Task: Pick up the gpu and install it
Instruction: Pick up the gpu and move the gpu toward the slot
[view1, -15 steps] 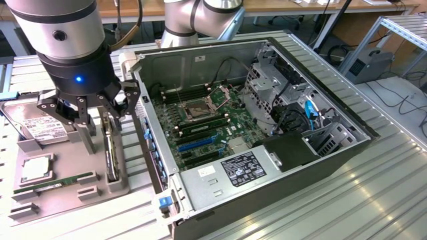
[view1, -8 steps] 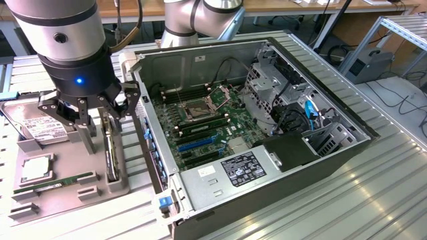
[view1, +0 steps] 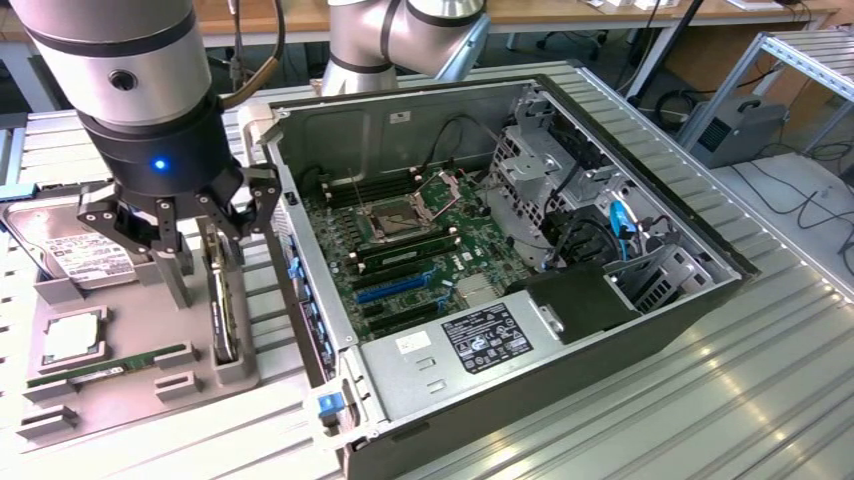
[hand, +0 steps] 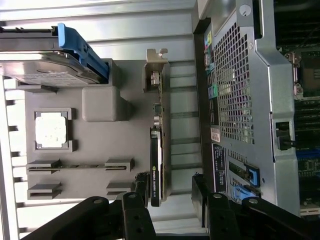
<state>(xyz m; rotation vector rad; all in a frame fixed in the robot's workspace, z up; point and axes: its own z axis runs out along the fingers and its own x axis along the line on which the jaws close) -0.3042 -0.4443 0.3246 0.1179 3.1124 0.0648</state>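
Hovering over the gray fixture tray (view1: 127, 395) in the exterior view, the gripper (view1: 198, 275) and arm hide the far end of the gpu (view1: 230, 325). The card stands on edge in the tray, just beside the open computer case (view1: 667, 310), with its long axis along the case wall.

In the wrist view, the gpu (hand: 159, 135) points its silver bracket (hand: 156, 65) away from the gripper (hand: 170, 195). The fingers (hand: 141, 192) stand wide, straddling the card's cooler end and clamping nothing; contact cannot be determined.

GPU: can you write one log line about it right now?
hand: open | gpu: standing on edge in grey holder, between the fingers, not gripped | install: not yet done
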